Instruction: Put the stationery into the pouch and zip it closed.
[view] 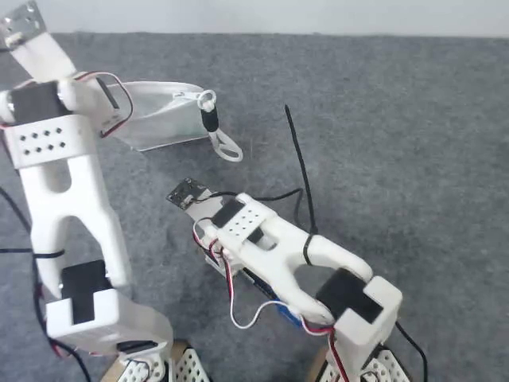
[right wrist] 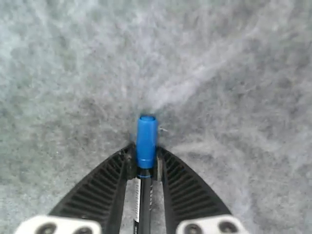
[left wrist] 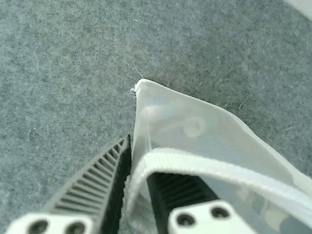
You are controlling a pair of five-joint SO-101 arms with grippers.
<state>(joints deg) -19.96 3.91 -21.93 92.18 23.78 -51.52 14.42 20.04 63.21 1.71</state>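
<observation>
A white translucent pouch (view: 163,115) lies on the grey carpet at the back left, its zip pull ring (view: 207,99) and a white loop (view: 228,149) at its right end. My left gripper (left wrist: 139,156) is shut on the pouch (left wrist: 195,131), one finger inside its open zip rim and one outside. Pale shapes show faintly through the fabric. My right gripper (right wrist: 145,148) points down at the carpet near the front middle. It is shut on a black pen with a blue cap (right wrist: 146,139), whose cap tip sticks out past the fingertips, close to the carpet.
The left arm (view: 60,159) stretches along the left side to the pouch. The right arm (view: 270,239) is folded low at the front centre. A thin black cable (view: 301,167) runs over the carpet behind the right arm. Bare grey carpet (view: 398,143) lies to the right.
</observation>
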